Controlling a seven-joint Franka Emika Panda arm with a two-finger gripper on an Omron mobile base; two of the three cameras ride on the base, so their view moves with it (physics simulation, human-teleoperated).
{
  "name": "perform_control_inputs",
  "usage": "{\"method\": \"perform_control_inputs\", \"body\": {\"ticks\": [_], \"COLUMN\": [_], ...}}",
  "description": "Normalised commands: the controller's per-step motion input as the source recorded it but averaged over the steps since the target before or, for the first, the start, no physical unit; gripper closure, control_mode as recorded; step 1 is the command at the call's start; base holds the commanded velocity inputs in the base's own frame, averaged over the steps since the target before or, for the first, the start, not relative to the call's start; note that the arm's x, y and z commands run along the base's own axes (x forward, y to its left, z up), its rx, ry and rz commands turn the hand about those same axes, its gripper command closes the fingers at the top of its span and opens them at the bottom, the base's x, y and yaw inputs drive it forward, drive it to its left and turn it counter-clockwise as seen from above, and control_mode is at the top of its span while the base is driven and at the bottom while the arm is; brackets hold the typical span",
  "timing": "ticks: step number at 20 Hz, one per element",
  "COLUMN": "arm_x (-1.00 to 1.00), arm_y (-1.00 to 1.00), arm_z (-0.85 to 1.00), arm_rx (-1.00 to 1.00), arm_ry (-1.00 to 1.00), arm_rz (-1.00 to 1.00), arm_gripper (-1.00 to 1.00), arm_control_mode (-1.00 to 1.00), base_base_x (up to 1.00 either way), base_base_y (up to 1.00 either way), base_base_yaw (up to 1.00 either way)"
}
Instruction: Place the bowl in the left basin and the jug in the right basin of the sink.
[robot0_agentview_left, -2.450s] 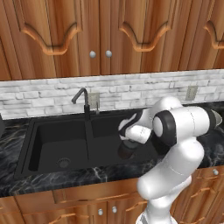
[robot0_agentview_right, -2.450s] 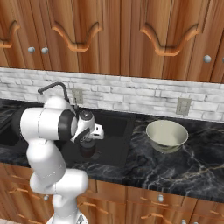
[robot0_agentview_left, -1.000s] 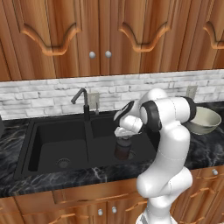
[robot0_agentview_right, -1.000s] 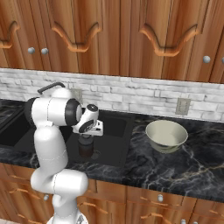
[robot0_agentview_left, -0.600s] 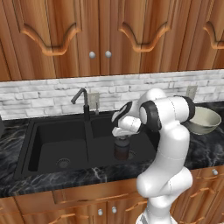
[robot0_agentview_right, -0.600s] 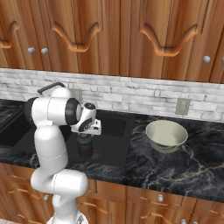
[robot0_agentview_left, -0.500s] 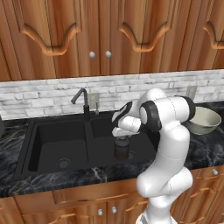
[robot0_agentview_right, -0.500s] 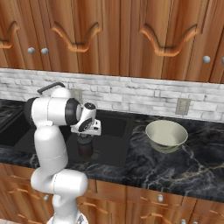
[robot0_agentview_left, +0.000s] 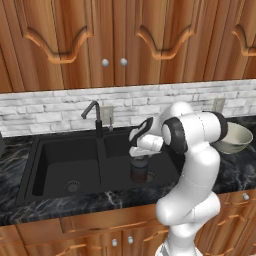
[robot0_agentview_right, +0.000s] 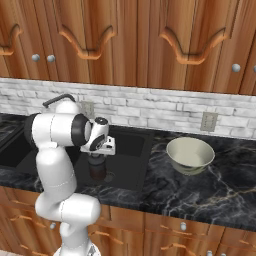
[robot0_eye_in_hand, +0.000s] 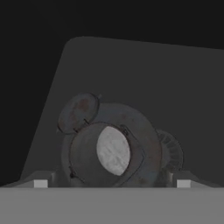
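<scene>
Dark cylindrical jug (robot0_agentview_left: 139, 170) stands upright in the matte black right basin (robot0_agentview_left: 117, 150), directly under the fingers (robot0_agentview_left: 140, 159), spread wide, holding nothing; cream round bowl (robot0_agentview_right: 190, 155) on marble desk (robot0_agentview_right: 220, 185).

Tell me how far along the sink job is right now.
Still under way: the jug stands in the right basin, beside its drain. In hand: nothing; the claw hangs open right above the jug, a fingertip either side in the hand view. Left: the bowl sits on the counter, not yet in the left basin.
</scene>
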Motion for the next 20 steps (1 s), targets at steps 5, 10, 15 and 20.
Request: {"method": "perform_control_inputs", "body": {"ticks": [5,10,15,20], "arm_x": [-0.15,-0.19,-0.24,-0.25], "arm_y": [-0.06,-0.07,-0.08,-0.08], "arm_z": [0.21,0.25,0.24,0.21], "arm_rx": [-0.04,-0.05,-0.04,-0.01], "arm_ry": [-0.01,-0.02,-0.08,-0.11], "arm_rz": [-0.03,-0.03,-0.03,-0.04], "arm_gripper": [-1.0,-1.0,-1.0,-1.0], "arm_control_mode": [-1.0,-1.0,-1.0,-1.0], "base_base_x": [0.0,0.0,0.0,0.0], "base_base_y": [0.0,0.0,0.0,0.0], "base_base_yaw": [0.0,0.0,0.0,0.0]}}
